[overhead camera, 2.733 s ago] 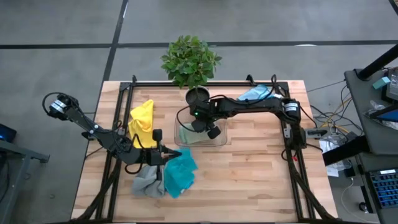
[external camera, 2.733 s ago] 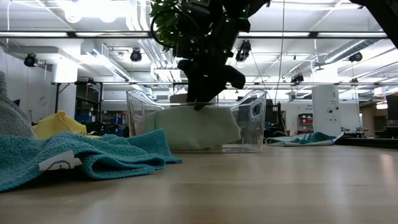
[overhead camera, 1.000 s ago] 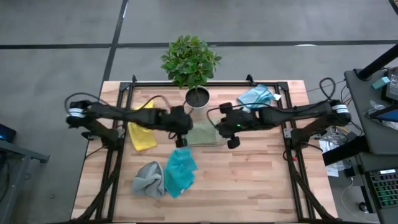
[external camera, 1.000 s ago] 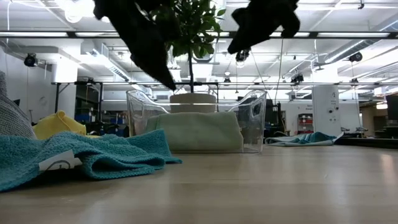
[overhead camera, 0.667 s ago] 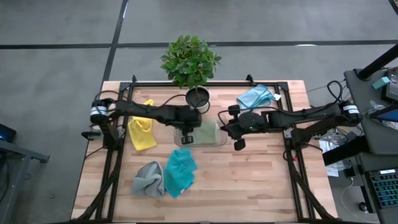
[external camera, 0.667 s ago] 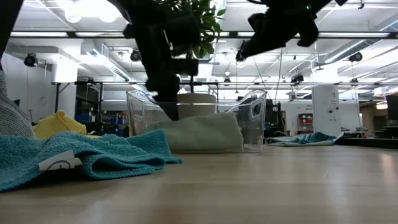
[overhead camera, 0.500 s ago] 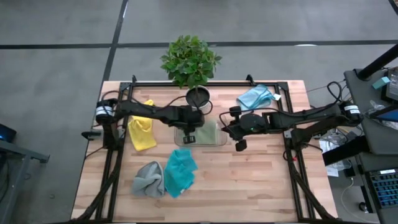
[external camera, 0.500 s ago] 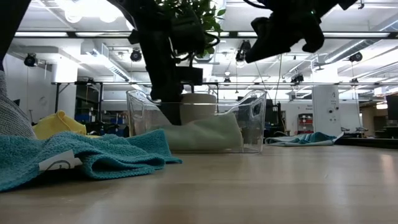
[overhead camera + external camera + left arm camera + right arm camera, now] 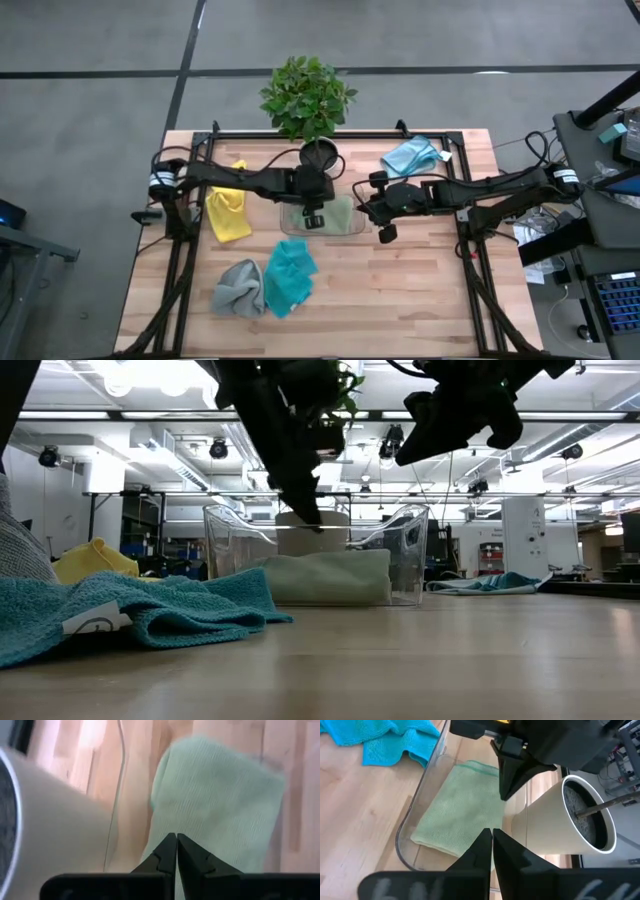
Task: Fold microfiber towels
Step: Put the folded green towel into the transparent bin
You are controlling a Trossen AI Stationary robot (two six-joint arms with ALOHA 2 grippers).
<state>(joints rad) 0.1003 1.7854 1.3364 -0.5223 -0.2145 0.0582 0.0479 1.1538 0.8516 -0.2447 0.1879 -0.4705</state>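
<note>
floor [image 9: 90,60]: grey concrete, dark seams | ceiling [image 9: 560,435]: strip lights, exposed ducts | far room: shelving [image 9: 140,525], a white cabinet [image 9: 520,540], possibly workbenches | beside table: dark desk [image 9: 610,150], cables

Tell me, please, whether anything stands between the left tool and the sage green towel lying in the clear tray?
Nothing visible does. The left tool, shut, hangs directly above the sage green towel, which lies folded in the clear tray. The white plant pot stands beside the tray, not over the towel.

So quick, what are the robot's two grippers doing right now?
Left gripper: closed, holding nothing, above the sage green towel in the clear tray.
Right gripper: closed, holding nothing, beside the tray.
</note>
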